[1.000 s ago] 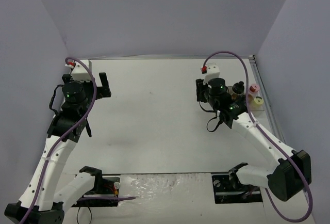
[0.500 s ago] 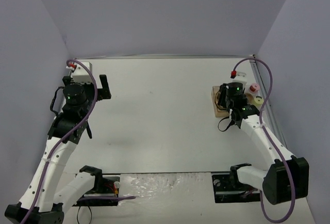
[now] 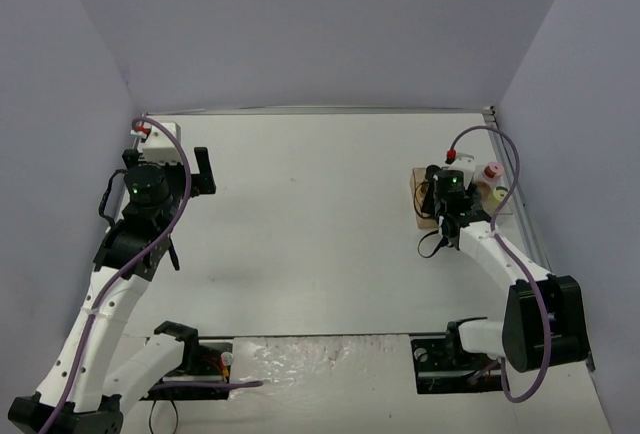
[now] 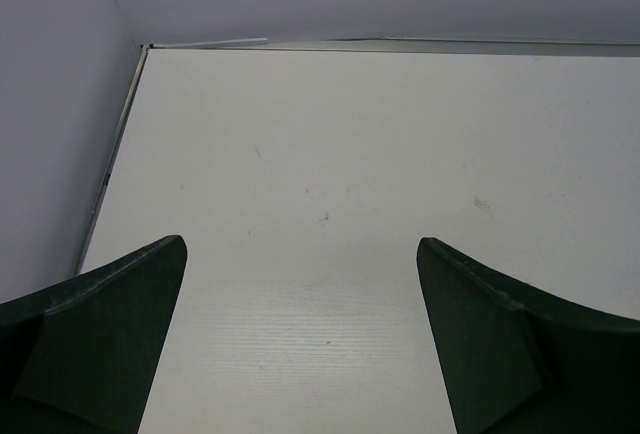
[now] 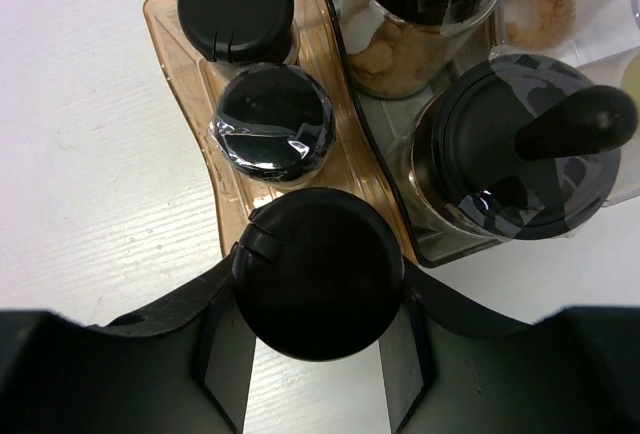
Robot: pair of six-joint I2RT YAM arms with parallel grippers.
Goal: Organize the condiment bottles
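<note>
In the right wrist view, the right claw (image 5: 318, 292) is seen closed on a black-capped bottle (image 5: 318, 264) at the lower centre of the frame, with one finger set against each side of it. This bottle is held at the lower end of the amber row of the compartment tray (image 5: 166, 34). Whether it is seated in the tray cannot be told. Just above it a second bottle with a film-wrapped black cap (image 5: 276, 122) is placed, and above that, at the upper left, a third black-capped bottle (image 5: 236, 4). In the grey part of the tray, at the upper right, a bottle with beige contents (image 5: 405, 54) is set.

In the top view, a pink-capped bottle (image 3: 491, 171) and a pale yellow-capped bottle (image 3: 500, 195) are found at the right of the frame, in the clear right-hand part of the tray.

The left claw (image 4: 300, 254) is held open over the bare white table (image 4: 330, 134) at the left of the top view, with nothing between its fingers.
</note>
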